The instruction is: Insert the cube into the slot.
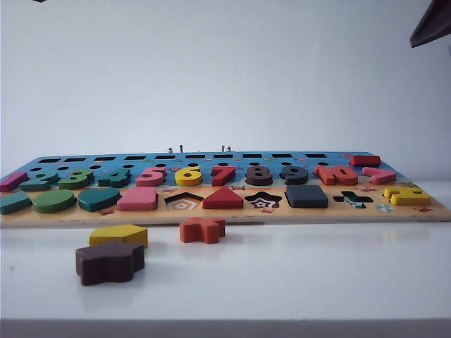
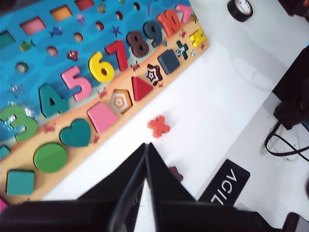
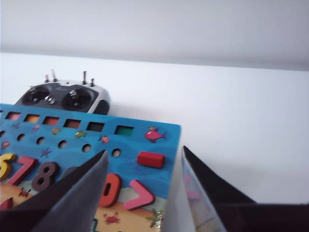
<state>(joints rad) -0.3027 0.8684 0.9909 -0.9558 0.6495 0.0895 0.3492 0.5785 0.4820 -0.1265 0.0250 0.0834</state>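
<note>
The cube (image 1: 306,196) is a flat dark navy square. It lies seated in a square slot in the front row of the puzzle board (image 1: 225,215), between the empty star recess (image 1: 263,201) and the empty cross recess (image 1: 352,199). The left wrist view shows the cube (image 2: 168,62) standing proud of the board (image 2: 96,43). My left gripper (image 2: 146,145) is shut and empty, over the white table in front of the board. My right gripper (image 3: 144,151) is open and empty, above the board's far right corner; only a dark part of that arm (image 1: 431,21) shows in the exterior view.
Three loose pieces lie on the table before the board: a yellow pentagon (image 1: 118,235), an orange-red cross (image 1: 202,229) and a dark brown wavy piece (image 1: 109,263). A radio controller (image 3: 63,96) sits behind the board. A black tape roll (image 2: 240,8) and cables (image 2: 285,140) lie off to the side.
</note>
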